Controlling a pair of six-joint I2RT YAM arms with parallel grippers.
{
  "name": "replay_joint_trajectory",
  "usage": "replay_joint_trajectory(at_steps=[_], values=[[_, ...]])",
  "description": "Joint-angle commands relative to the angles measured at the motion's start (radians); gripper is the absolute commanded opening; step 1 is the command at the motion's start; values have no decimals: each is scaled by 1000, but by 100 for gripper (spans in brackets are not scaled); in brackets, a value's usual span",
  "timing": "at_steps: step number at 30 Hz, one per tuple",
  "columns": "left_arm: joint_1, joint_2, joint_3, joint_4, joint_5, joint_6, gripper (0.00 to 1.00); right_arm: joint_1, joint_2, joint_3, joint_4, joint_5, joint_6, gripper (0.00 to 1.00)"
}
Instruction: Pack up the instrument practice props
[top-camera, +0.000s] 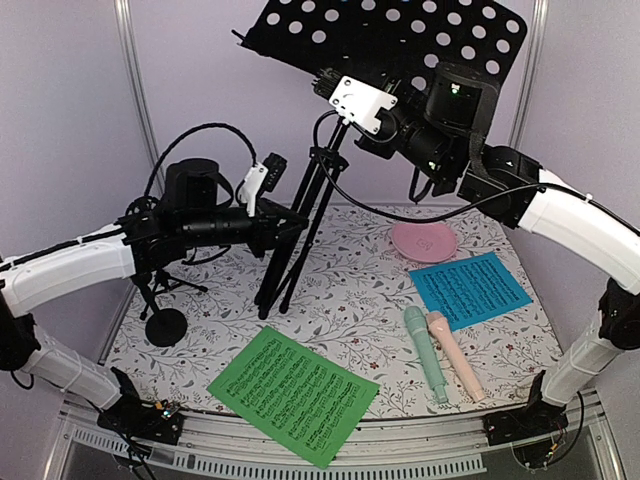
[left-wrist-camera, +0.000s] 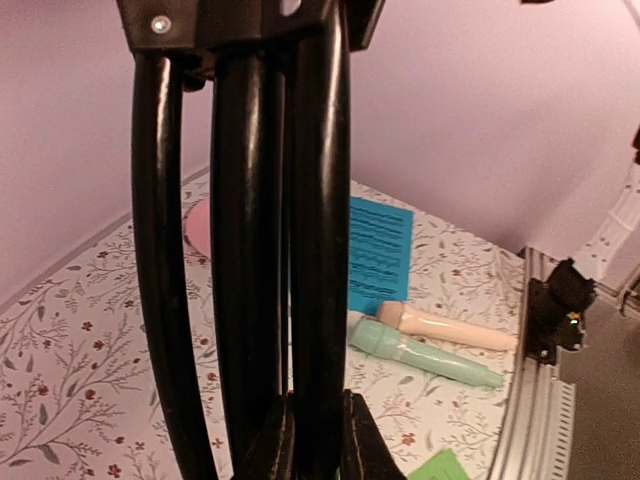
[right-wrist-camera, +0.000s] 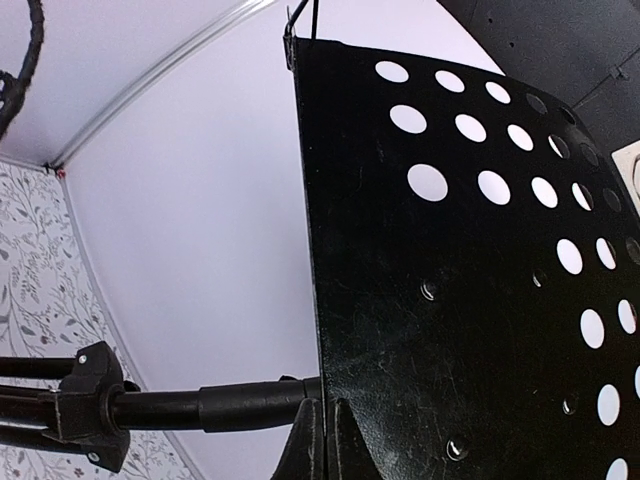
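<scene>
Stand-folding step, I judge: left pincer (left-wrist-camera: 318, 440) nipped shut on tripod (left-wrist-camera: 250, 250) legs, right pincer (right-wrist-camera: 322, 440) clamped on music desk (right-wrist-camera: 450, 300) edge, both held up at a slant; next likely needs desk tilted flat, tripod braced

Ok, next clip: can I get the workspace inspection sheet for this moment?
Surface: floral cloth, flat.
Job's things: tripod and perforated desk held up at a slant, assembled; green page, blue page, mint microphone and pink microphone lying flat; mic support standing left.
Clutter: pink dish.
Grippers: left gripper closed on a tripod leg; right gripper closed on the desk's edge.
Cables: black cable looping under the desk past the tripod.
Surroundings: lilac walls, metal rail at near edge.
</scene>
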Motion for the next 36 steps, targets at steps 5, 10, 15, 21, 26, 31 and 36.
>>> replay_joint_trajectory(at_steps=[5,10,15,21,26,31,36], values=[[69,-165,-20,781,454,-345,0,75,-32,-160,75,-271,234,0],[74,-102,-26,953,518,-543,0,75,-38,-177,103,-298,280,0],[74,-87,-21,896,477,-625,0,75,-57,-218,108,-304,343,0],[73,-123,-35,650,338,-640,0,76,-63,-279,78,-259,495,0],[72,-202,-141,466,203,-673,0,75,-78,-389,110,-228,659,0],[70,-297,-339,368,105,-727,0,76,-74,-472,141,-250,780,0],[66,-332,-482,325,22,-746,0,75,-61,-532,160,-297,871,0]])
